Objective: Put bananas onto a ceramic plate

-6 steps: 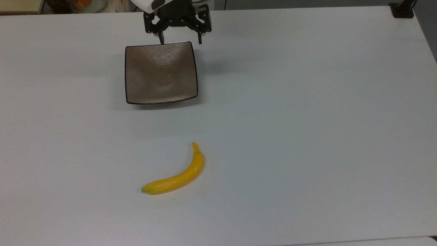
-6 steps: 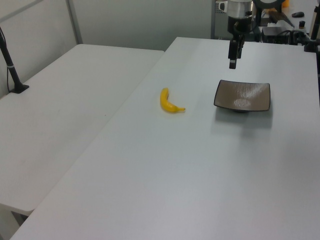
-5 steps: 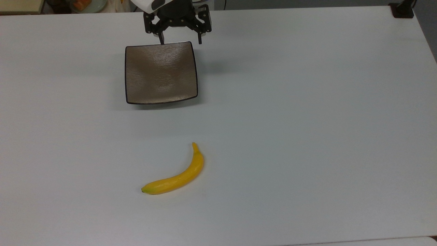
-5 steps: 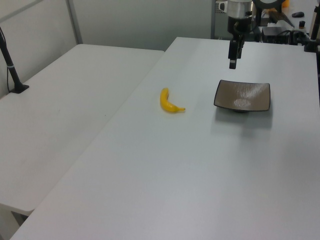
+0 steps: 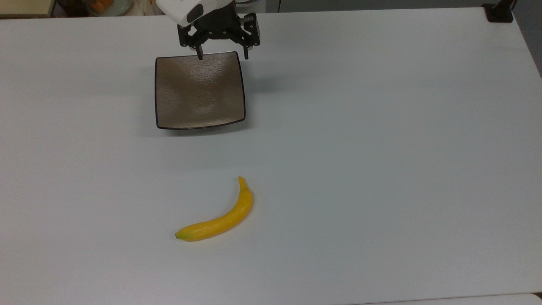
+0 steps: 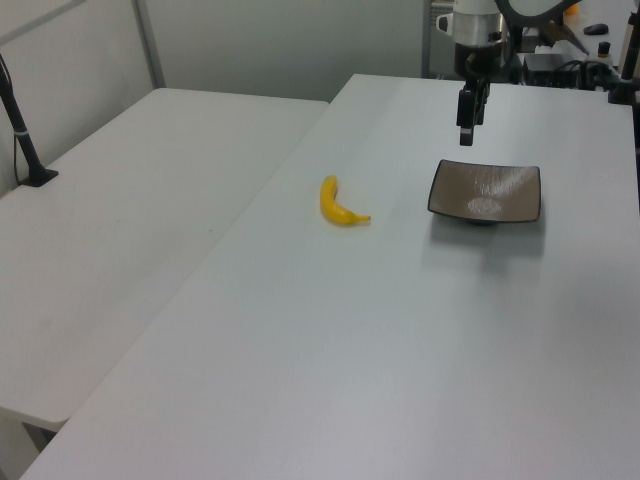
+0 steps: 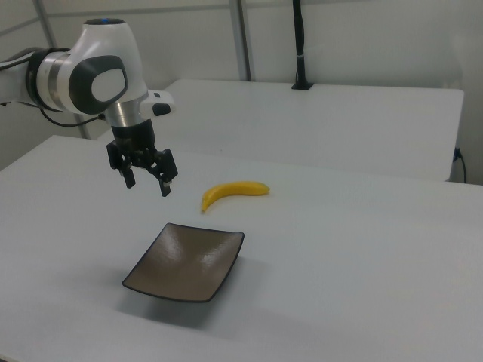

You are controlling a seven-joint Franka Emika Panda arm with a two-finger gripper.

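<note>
A curved yellow banana (image 5: 220, 220) lies flat on the table, well apart from the bare square brown plate (image 5: 199, 91).

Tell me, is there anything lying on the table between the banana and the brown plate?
No. In the top view, only bare white table separates the banana from the plate.

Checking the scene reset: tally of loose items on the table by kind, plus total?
Banana: 1, yellow, lying on the white table, apart from the plate.
Ceramic plate: 1, brown, square, nothing on it.
Total: 2 loose items.
The gripper hangs over the plate's far edge in the top view, fingers open, holding nothing.
</note>
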